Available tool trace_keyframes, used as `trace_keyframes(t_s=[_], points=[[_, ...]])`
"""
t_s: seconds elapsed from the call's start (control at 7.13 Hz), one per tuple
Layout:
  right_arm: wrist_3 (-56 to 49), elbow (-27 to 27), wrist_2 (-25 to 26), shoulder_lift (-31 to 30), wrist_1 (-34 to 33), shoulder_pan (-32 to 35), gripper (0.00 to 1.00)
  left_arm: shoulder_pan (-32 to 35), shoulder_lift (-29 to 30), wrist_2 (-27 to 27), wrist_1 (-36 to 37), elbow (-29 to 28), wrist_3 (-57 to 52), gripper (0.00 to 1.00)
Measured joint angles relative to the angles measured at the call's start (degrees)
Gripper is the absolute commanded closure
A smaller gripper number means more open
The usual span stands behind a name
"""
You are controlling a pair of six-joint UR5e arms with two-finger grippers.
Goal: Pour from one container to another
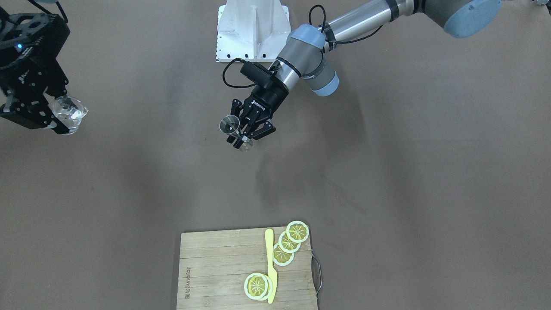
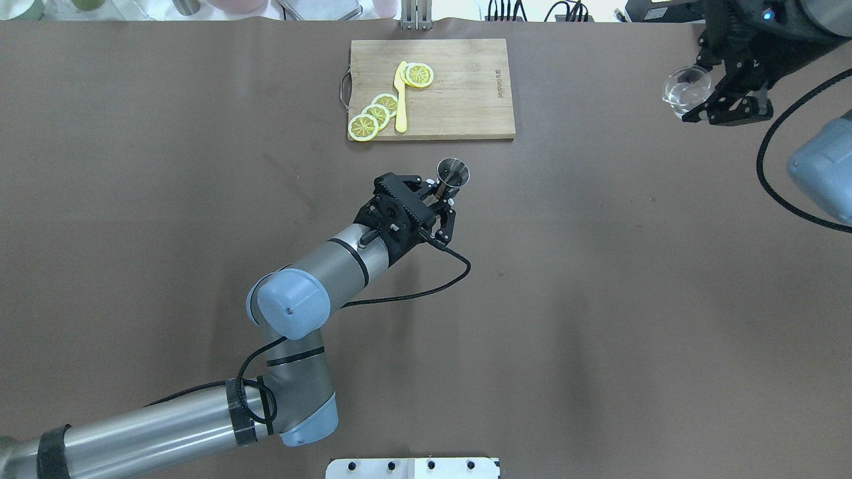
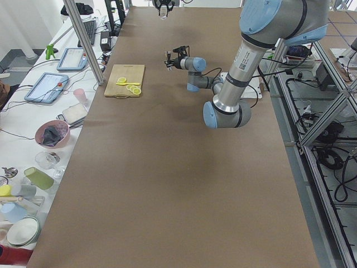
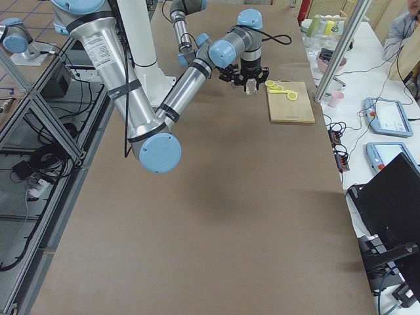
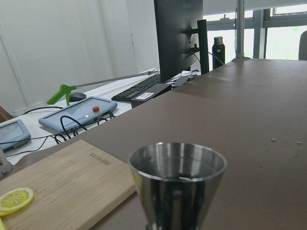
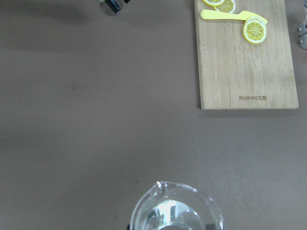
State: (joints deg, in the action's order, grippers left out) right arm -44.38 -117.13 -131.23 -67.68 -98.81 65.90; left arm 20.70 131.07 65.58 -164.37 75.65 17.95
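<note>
Table (image 2: 599, 299): long, rectangular, top covered edge to edge with a plain brown sheet.
Lying directly on it:
- one bamboo cutting board (image 2: 466, 106), light wood, flat, near the edge opposite the robot, about mid-length;
- one white base mount (image 1: 252, 30), at the robot's edge.

I see steel hourglass jigger (image 2: 452, 173) aloft over mid table (image 2: 599, 299), mouth up, clear glass tumbler (image 2: 685, 90) aloft, well apart, robot's right end
</note>
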Motion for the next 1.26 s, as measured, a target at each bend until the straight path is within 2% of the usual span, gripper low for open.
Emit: trace_keyframes(t_s=[0.28,0.56,1.26], points=[[2.8,2.7,-5.8,-3.4,6.2,4.9,1.00,2.7,-0.4,0.0,0.4,0.5,-1.5,1.00],[5.9,6.9,-10.1,-4.1,10.9,8.3,1.00,5.3,-2.8,0.2,0.1,1.8,-1.9,1.00],[21.9,17.3,-12.1,-4.6,29.2,8.9,1.00,8.9,-6.0,0.2,0.9,4.2,-2.2,1.00]])
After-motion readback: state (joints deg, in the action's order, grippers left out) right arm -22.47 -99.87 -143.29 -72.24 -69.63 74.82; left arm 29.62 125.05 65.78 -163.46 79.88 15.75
